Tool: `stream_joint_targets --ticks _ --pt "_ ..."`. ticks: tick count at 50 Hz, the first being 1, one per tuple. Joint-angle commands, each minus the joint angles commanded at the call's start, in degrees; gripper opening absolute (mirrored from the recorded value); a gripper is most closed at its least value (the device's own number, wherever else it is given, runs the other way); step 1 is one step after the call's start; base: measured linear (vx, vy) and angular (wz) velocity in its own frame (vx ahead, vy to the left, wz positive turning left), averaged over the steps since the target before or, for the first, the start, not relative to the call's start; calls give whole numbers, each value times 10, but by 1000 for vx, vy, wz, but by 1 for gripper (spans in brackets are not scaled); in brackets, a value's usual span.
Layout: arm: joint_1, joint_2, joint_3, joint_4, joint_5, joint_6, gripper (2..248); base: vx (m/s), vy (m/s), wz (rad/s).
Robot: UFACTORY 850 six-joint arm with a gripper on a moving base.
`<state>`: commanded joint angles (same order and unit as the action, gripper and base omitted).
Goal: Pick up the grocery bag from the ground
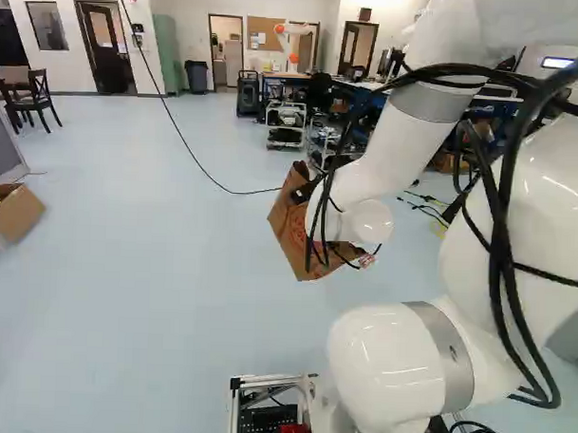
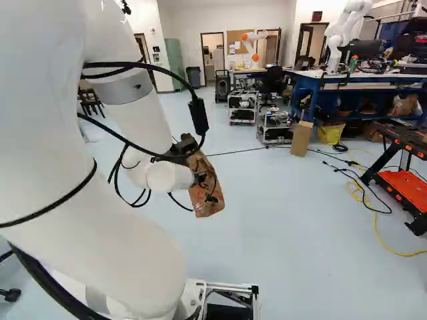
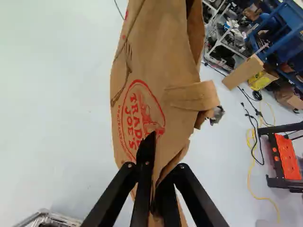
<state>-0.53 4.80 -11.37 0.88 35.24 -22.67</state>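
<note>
Far left in the left base view stood a cardboard box (image 1: pixel 19 213); centrally, a paper grocery bag (image 1: pixel 292 238) hung, apparently aloft, its edge pinched in the gripper (image 3: pixel 154 191); jerks of the arm (image 1: pixel 394 156), at right, risked tearing it.

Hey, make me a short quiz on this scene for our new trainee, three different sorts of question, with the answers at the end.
1. True or false: the gripper has the paper grocery bag pinched between its fingers.

2. In the right base view, what stands just left of the yellow container on the floor?
a) a black office chair
b) a cardboard box
c) a green cabinet

3. Fill in the blank: the round logo printed on the bag is ____ in colour.

Key: 1. true; 2. b; 3. red
</note>
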Motion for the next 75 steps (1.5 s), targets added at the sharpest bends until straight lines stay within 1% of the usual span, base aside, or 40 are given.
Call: stream_joint_targets --ticks 17,34,44,55,65,75 --pt "2 41 23 -3 54 82 20 0 0 0" --pt "3 72 41 -6 96 147 20 0 0 0" --pt "4 86 49 -7 114 175 20 0 0 0" --pt "5 99 56 -8 130 200 20 0 0 0" --pt "5 106 60 -8 140 215 20 0 0 0" --pt "5 111 63 -9 146 224 20 0 0 0"
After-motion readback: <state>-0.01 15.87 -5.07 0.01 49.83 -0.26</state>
